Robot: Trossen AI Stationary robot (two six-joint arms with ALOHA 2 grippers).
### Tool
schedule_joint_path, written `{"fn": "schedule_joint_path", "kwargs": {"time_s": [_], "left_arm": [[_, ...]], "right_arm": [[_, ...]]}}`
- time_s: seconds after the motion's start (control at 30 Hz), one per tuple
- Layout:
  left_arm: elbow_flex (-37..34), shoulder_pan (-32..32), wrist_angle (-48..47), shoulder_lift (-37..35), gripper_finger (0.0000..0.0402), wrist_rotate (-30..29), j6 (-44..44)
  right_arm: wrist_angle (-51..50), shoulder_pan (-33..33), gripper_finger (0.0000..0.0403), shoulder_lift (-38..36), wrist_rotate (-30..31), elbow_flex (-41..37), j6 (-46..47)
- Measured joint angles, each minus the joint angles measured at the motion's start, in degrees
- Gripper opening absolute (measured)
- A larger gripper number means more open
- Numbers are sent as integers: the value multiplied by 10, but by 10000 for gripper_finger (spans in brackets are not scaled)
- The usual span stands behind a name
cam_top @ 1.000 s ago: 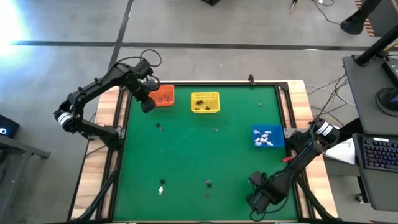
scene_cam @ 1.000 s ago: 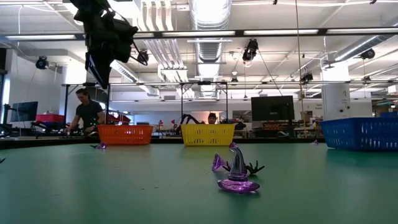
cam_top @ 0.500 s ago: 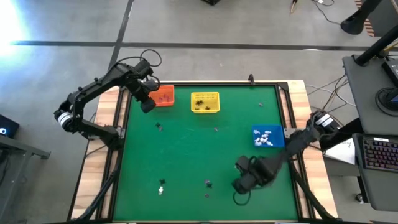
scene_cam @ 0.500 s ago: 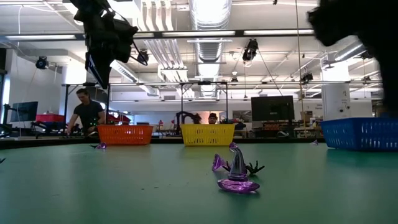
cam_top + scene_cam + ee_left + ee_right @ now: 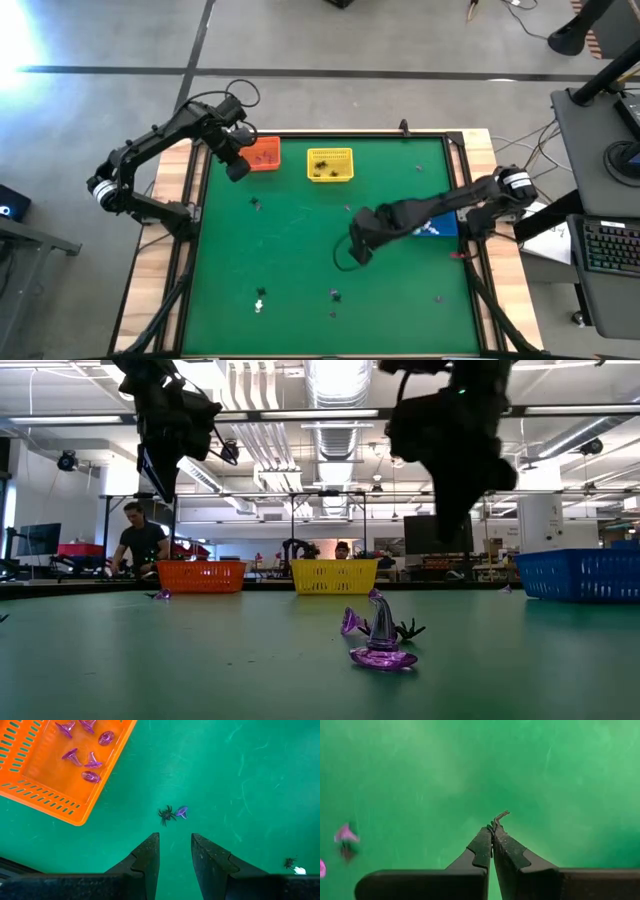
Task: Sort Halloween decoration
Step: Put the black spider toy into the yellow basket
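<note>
We carry the black spider pinched in the right gripper's shut fingers steadily to the yellow basket, while the left gripper, fingers half-open and empty, waits beside the orange basket.

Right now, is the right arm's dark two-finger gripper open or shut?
Shut on a tiny black trinket: right gripper fingertips meet, a thin leg protruding.

Place: a robotics lab or workshop.
Ceiling: bare ducts and strip lights are running overhead.
Background: a person is working at benches with monitors.
Floor: grey concrete.
</note>
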Motion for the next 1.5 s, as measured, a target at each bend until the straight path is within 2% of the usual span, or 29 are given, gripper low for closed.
{"fn": "schedule_joint_path", "kwargs": {"time_s": [0.17,0.3,0.53,0.73,1.1,1.37,1.5], "left_arm": [[0,0,0,0,94,0,1],[0,0,2,0,94,0,0],[0,0,16,0,94,0,6],[0,0,51,0,94,0,11],[0,0,100,0,94,-6,37],[0,0,108,11,94,-7,37],[0,0,107,20,94,-7,37]], "right_arm": [[8,-70,8,0,-2,20,-54],[58,-129,8,0,-2,32,-88],[128,-224,9,15,-2,64,-123],[141,-280,9,49,-1,96,-135],[139,-323,9,125,1,124,-141],[138,-325,12,135,2,162,-162],[134,-325,32,135,3,168,-168]]}}
